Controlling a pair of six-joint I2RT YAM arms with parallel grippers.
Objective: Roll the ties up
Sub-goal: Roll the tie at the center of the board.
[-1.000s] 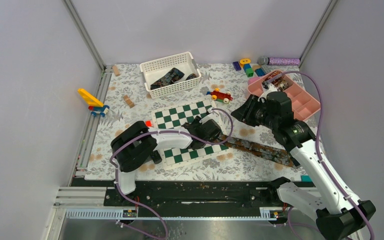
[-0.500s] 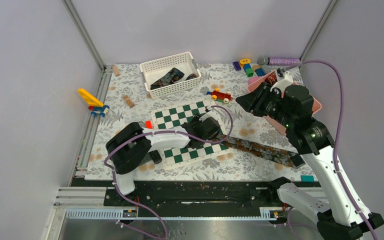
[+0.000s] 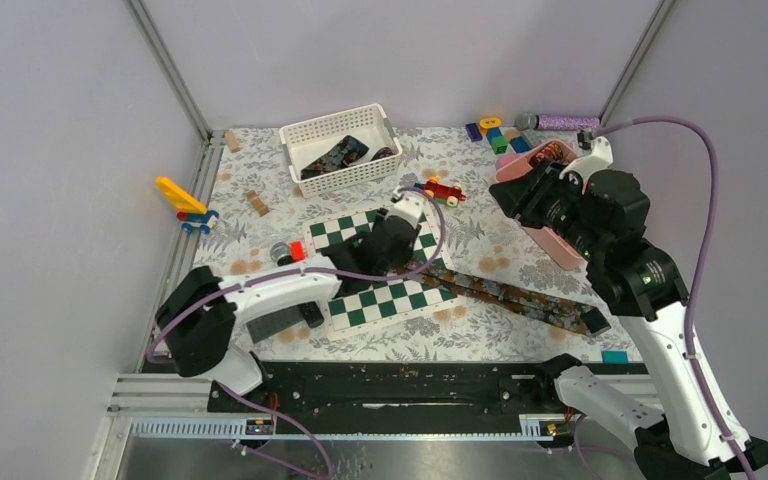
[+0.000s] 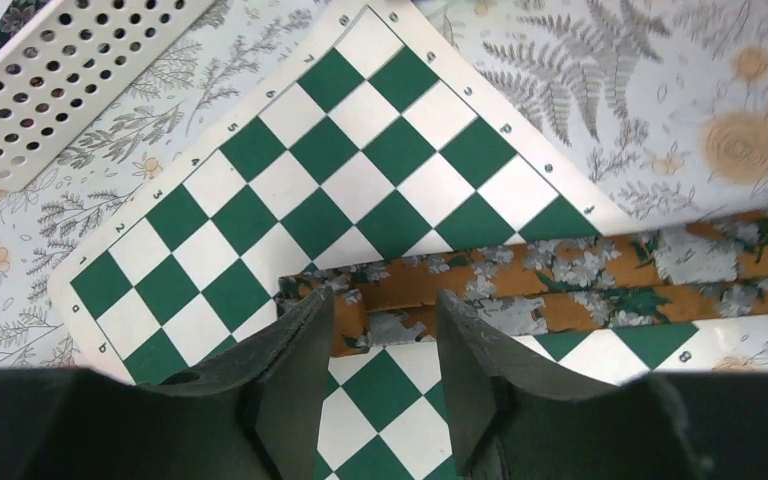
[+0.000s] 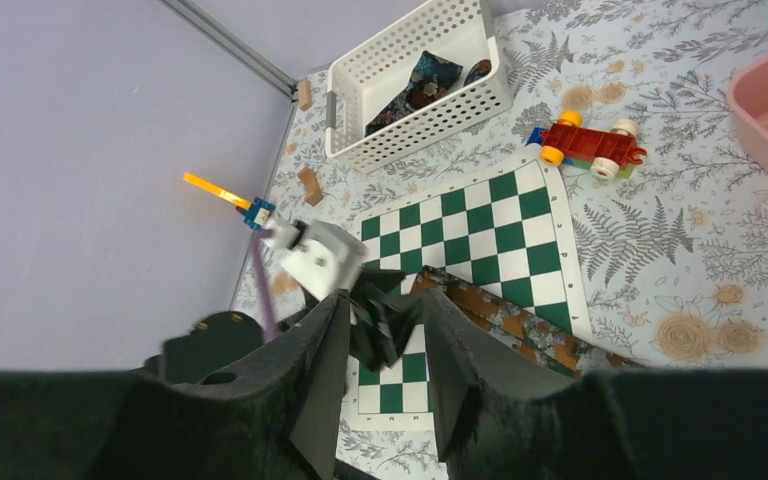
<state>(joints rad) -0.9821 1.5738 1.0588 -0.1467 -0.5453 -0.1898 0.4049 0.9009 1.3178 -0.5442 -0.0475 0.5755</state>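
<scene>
The top external camera is looking down from above and behind the arm bases, taking in the whole table (image 3: 480,240). The left wrist camera is hanging close over the chessboard (image 4: 360,190), facing almost straight down past the left end effector (image 4: 385,300). The right wrist camera is sitting higher and farther back, looking past the right end effector (image 5: 385,300) toward the far left corner. All three are sharing the chessboard, the brown tie (image 4: 600,285) and the white basket (image 4: 60,90).

The tie (image 4: 580,285) is showing rust-brown fabric strewn with grey-blue flowers and dark green leaves. The chessboard (image 4: 360,190) is displaying green and white checks, and the tabletop (image 4: 660,100) is wearing a pale cloth printed with grey ferns and orange blooms.
</scene>
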